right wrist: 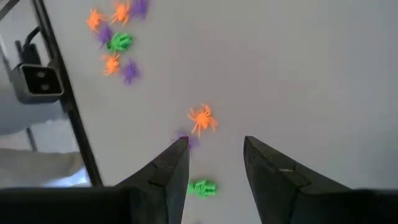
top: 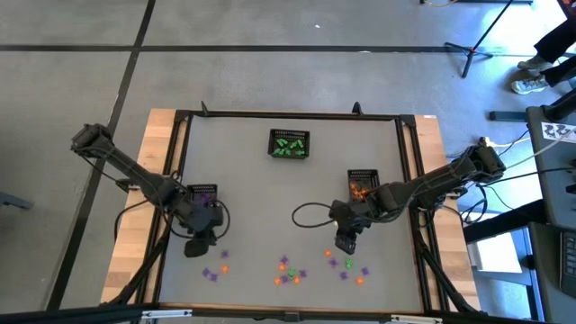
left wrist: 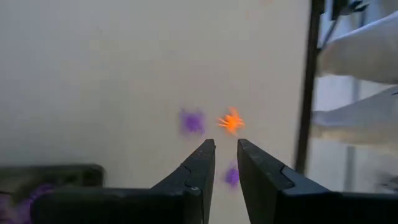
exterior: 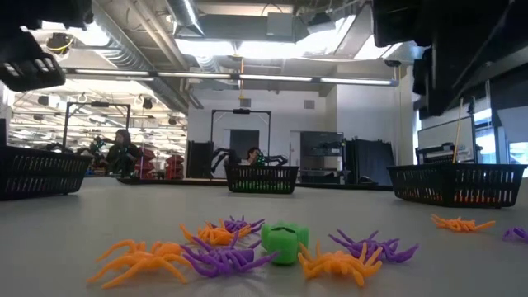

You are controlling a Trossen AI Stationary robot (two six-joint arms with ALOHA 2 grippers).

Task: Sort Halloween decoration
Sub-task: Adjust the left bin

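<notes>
Tiny purple, green and orange trinkets lie scattered along the table's near side: a middle cluster (top: 288, 272), a purple group (top: 214, 270) and a mixed group (top: 349, 267). My left gripper (top: 198, 243) hovers open with a narrow gap, just on the far side of the purple group; its wrist view shows an orange trinket (left wrist: 231, 122) and purple ones (left wrist: 192, 122) beneath. My right gripper (top: 346, 241) hovers open above the mixed group, with an orange spider (right wrist: 202, 118) and a green piece (right wrist: 202, 188) below its fingers. Neither holds anything.
Three black mesh baskets stand on the table: one with green pieces (top: 290, 144) at the far middle, one with purple pieces (top: 202, 193) by my left arm, one with orange pieces (top: 364, 184) by my right arm. A black cable (top: 310, 216) loops mid-table. Black rails edge the table.
</notes>
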